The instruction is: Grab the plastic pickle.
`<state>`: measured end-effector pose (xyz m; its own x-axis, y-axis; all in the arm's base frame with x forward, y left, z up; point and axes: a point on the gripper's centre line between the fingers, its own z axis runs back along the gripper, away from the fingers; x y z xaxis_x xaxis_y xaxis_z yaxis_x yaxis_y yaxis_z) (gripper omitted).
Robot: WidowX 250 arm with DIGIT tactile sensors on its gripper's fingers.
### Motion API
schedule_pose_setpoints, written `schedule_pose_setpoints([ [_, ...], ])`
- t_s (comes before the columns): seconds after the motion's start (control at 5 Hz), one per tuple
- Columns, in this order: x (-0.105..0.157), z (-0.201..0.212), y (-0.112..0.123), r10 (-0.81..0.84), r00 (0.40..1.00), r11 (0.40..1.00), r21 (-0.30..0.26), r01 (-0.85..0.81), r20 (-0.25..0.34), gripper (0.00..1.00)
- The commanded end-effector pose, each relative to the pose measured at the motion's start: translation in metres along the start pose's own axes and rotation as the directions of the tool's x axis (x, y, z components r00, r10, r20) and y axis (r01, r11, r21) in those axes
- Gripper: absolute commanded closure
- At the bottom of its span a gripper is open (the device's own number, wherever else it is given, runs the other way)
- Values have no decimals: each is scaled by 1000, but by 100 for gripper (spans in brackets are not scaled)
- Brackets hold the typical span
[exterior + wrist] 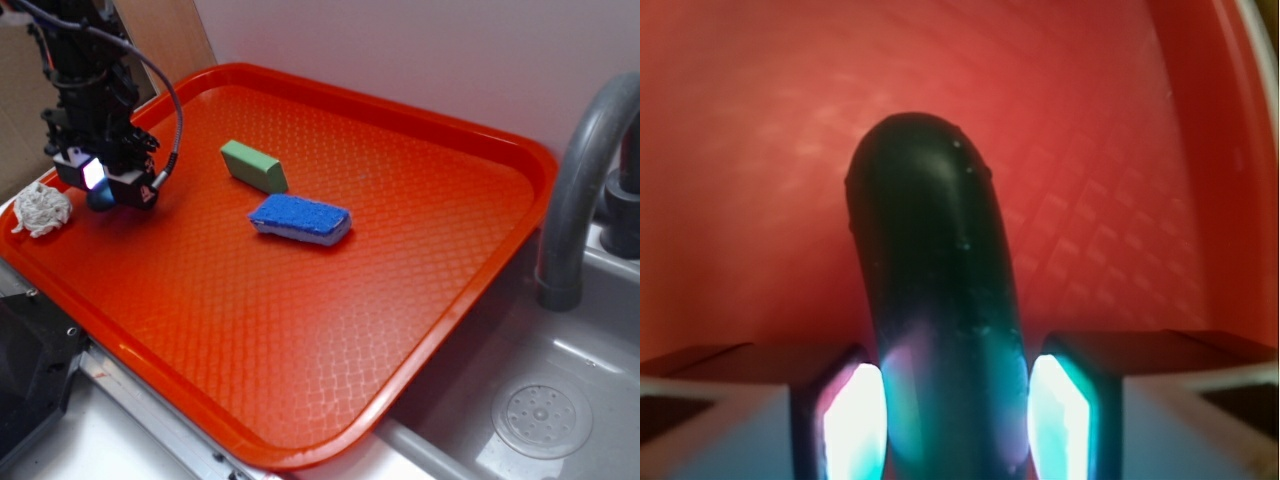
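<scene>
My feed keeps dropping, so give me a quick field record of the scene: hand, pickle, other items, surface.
hand: at the tray's left edge, fingers on either side of the pickle
hand state: shut on the pickle
pickle: dark, smooth, rounded end pointing away from the wrist camera, between the lit pads
green block: lying on the tray, apart from the hand
sponge: blue with white underside, just in front of the green block
rag: white, at the tray's left rim
tray: orange, beside a sink
</scene>
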<state>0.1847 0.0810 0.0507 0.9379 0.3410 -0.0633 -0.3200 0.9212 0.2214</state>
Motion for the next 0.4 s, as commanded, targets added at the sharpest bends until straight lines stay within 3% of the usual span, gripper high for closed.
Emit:
schedule_pose_setpoints([
  [0.0,-9,113,-36,-172,968,984,-11,177,185,100],
  [0.2,-25,144,-50,-216,953,969,-74,236,214,100],
])
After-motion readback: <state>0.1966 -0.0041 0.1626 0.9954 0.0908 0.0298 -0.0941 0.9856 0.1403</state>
